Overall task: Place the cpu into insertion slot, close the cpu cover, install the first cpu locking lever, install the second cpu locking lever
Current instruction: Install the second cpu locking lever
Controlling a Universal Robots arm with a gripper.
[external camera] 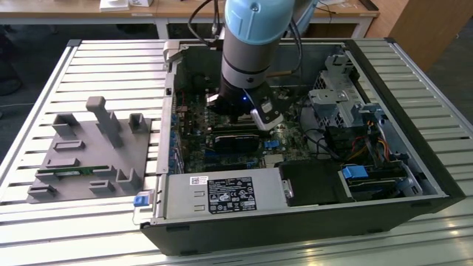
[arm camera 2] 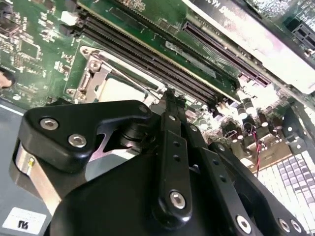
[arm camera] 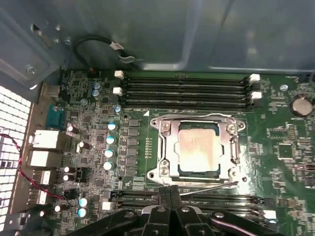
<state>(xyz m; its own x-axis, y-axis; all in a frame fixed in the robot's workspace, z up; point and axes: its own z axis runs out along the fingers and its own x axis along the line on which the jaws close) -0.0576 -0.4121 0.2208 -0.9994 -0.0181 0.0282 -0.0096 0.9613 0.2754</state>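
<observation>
Down inside the open computer case (external camera: 384,166) on the slatted bench (external camera: 88,61), going from the exterior view's left: one grey fixture block (external camera: 88,152) sits outside the case, then the arm's tool (arm camera: 170,189) hangs low over the green board. Its fingertips look pressed together with nothing between them, just beside a thin wire lever (arm camera: 209,186). One cpu (arm camera: 198,150) lies flat in the one insertion slot (arm camera: 183,171), and the one cpu cover (arm camera: 168,150) frames it, seemingly down. That chip is light, stiff and fragile, I'd guess; only its edges are safe to hold. The lever looks springy, best pushed near its free end.
</observation>
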